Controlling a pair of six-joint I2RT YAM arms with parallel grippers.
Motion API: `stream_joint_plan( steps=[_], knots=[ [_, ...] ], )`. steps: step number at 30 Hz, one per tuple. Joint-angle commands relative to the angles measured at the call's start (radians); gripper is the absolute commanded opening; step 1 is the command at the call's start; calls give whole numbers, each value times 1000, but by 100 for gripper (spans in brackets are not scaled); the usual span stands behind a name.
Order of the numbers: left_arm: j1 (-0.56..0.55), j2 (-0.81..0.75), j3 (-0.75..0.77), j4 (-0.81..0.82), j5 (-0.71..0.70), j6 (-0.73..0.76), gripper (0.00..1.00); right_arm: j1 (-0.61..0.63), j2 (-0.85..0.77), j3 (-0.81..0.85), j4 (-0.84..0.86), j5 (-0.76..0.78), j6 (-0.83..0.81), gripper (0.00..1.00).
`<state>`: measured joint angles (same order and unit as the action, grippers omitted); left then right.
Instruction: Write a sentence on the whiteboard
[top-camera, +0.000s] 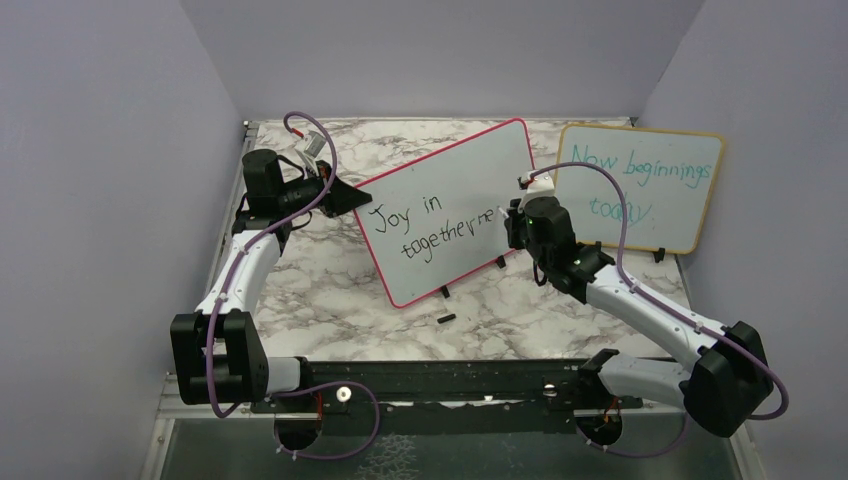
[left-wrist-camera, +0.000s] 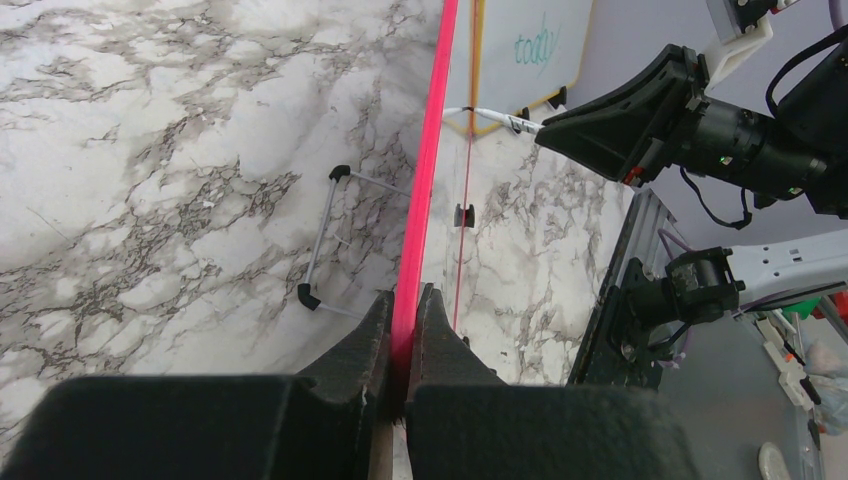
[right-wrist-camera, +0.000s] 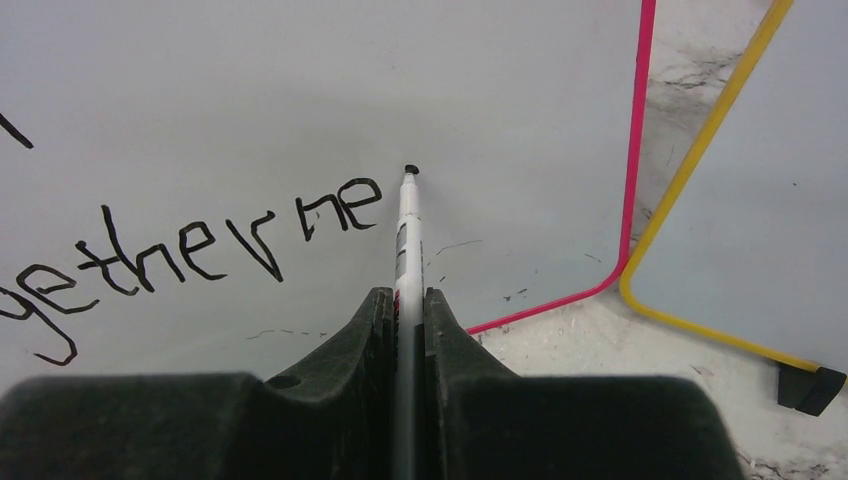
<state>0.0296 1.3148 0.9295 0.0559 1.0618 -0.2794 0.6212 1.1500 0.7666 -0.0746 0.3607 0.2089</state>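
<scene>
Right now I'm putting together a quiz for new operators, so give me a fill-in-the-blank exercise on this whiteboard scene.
1. The right pincer is shut on a ____.
2. The sentence on the whiteboard begins with the word ____.
3. The other board, with teal writing, has a ____ frame.
Missing words: marker; Joy; yellow.

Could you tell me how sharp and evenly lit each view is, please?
Top external: soft, even light; the sentence on the whiteboard reads clearly, no glare. Left wrist: the left gripper is dark and soft. Right wrist: marker and writing sharp; right gripper underexposed.
</scene>
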Motion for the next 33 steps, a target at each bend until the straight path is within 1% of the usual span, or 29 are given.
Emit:
stream_joint_plan(
  steps=[1,15,28,33],
  knots=[
    [-10,37,-18,-88,-127,111,0,-3,-17,-2,31,-44,0,0],
    [-10,37,-17,-88,-125,111,0,-2,-22,-16,-14,-65,-2,0],
    [-10,39,-18,-88,-126,111,0,-3,-19,-31,-59,-34,-3,0],
    [-10,37,-18,-88,-127,111,0,-3,-20,-35,-69,23,6,0]
  ],
)
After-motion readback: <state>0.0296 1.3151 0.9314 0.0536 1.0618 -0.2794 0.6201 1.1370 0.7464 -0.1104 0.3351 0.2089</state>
